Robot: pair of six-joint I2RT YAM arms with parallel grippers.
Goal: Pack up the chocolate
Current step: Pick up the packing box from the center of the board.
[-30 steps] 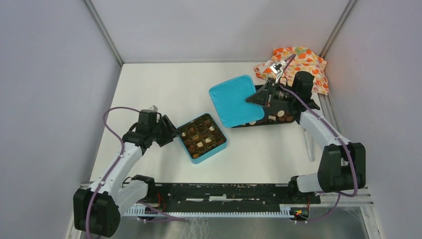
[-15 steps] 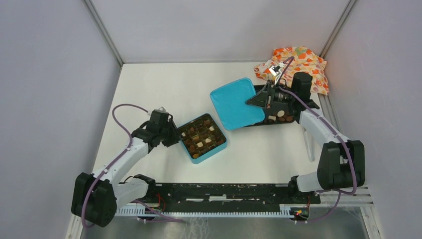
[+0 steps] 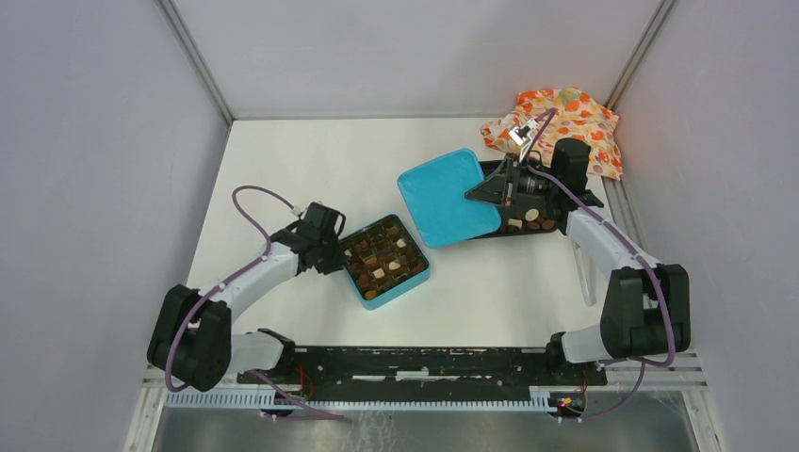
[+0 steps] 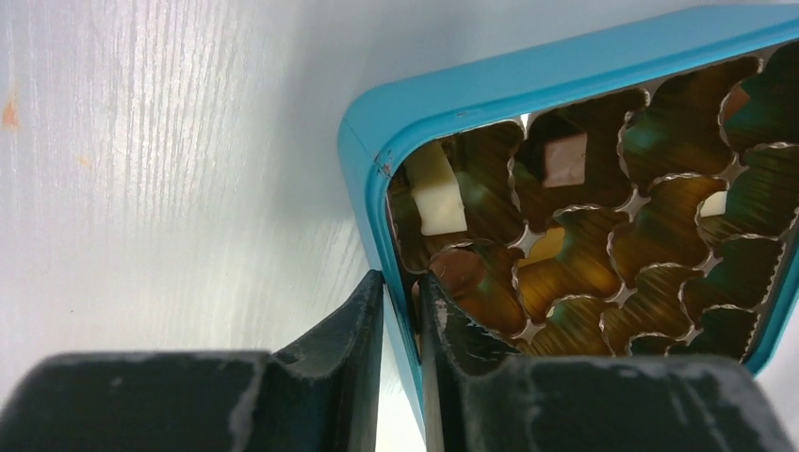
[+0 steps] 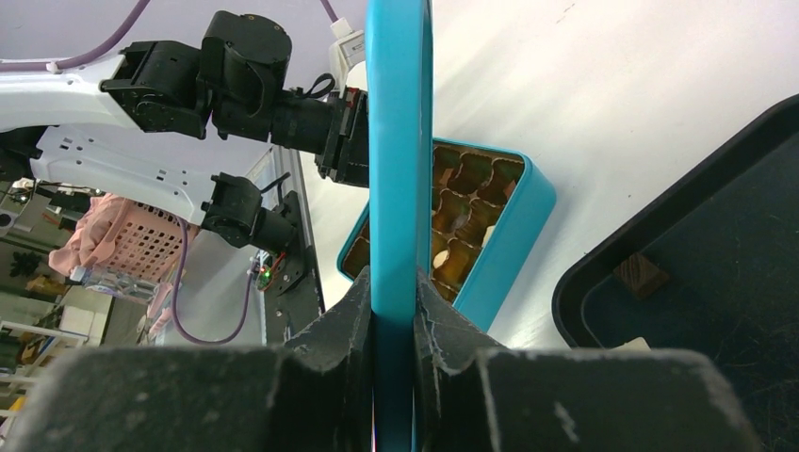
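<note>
Right gripper (image 5: 393, 287) is clamped on the teal lid (image 5: 398, 141), while the chocolate (image 3: 379, 259) is seated in the teal box (image 3: 403, 289) to its left, whose wall is pinched by the nearer left gripper (image 4: 400, 282).

We look down from high above the near edge onto the whole white table (image 3: 311, 169). Our left wrist view sits very close and low, facing one corner of the open teal square box with a gold compartment liner (image 4: 528, 80). Our right wrist view faces across the table past the teal flat lid (image 5: 398, 141), seen edge-on, to that same box; all three views share it.
</note>
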